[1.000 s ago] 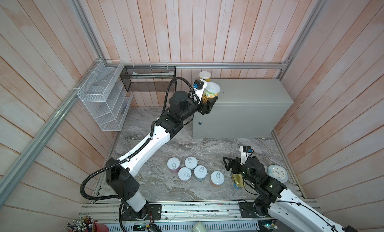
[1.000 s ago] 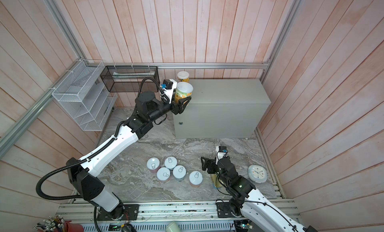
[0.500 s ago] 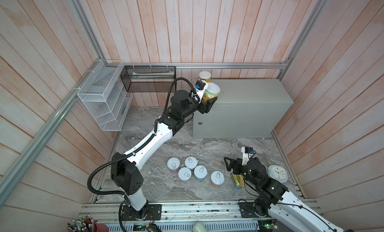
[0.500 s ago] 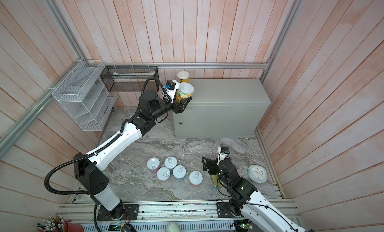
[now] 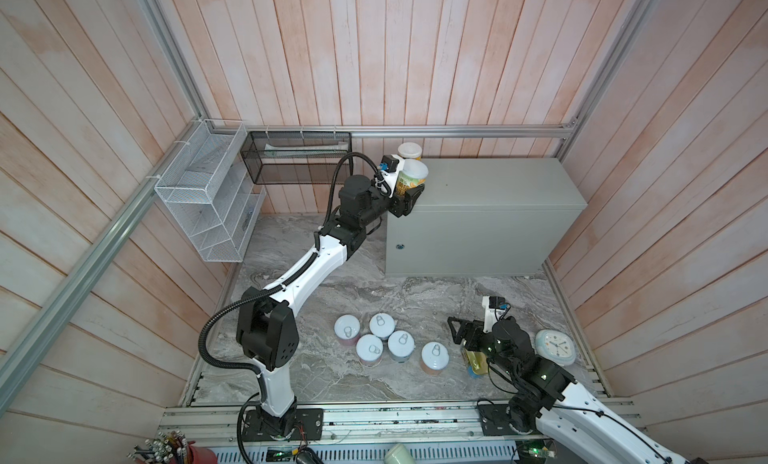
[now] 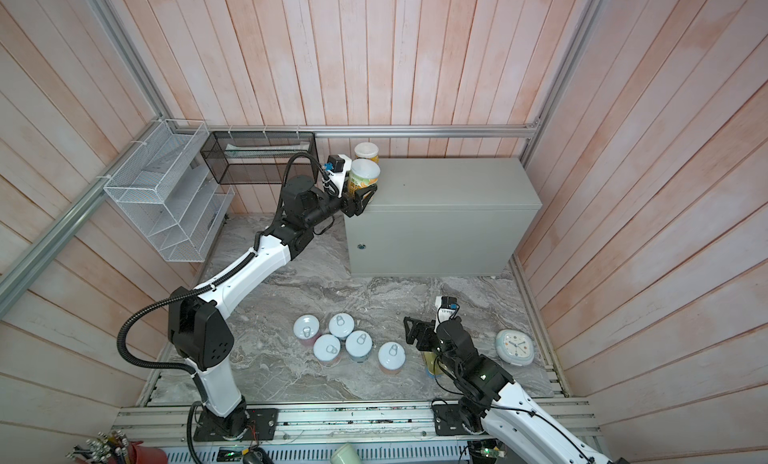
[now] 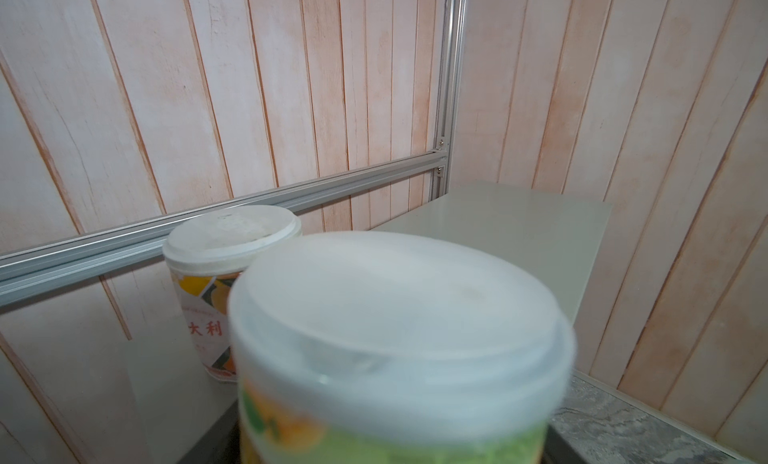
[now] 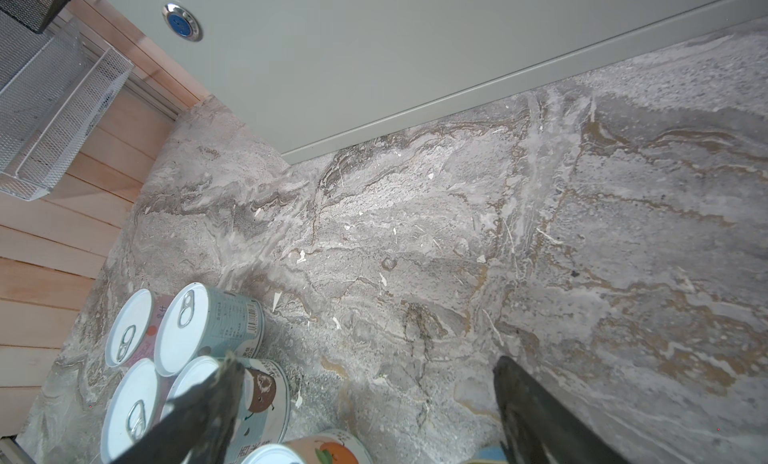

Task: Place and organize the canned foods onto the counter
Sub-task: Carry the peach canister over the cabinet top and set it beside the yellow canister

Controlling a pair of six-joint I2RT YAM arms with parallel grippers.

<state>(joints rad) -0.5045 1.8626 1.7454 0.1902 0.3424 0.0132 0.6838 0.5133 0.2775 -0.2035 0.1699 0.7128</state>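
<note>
1. Far left: white wire rack (image 5: 208, 204) on the side wall, with a black mesh basket (image 5: 297, 156) beside it on the back wall.
2. Left end effector (image 5: 409, 194) (image 6: 363, 194) is clenched round the green can (image 5: 411, 177) (image 6: 363, 176) (image 7: 395, 337). The can has a white lid and stands upright at the table's left edge. Its base is hidden, so I cannot tell whether it touches the top.
3. Rear can (image 5: 409, 150) (image 6: 366, 150) (image 7: 224, 266), same kind, stands on the table's back left corner, just behind the green can.
4. Table (image 5: 498, 183) (image 6: 449, 183) (image 8: 374, 46): a grey metal box against the back wall, with a round lock (image 5: 400, 246) low on its front.
5. Pull-tab cans (image 5: 370, 349) (image 6: 327, 349) stand upright on the marble floor (image 5: 374, 291), well in front of the table. Four are clustered tight. The fifth can (image 5: 435, 357) (image 6: 391, 357) stands just right of them.
6. Right end effector (image 5: 455, 331) (image 6: 409, 331) (image 8: 368, 362) is released, jaws wide, low over the floor to the right of the fifth can, gripping nothing.
7. Gold tin (image 5: 476, 362) (image 6: 432, 364) lies on the floor, partly under the right arm.
8. Clock (image 5: 555, 347) (image 6: 514, 347) lies flat on the floor, far right by the wall.
</note>
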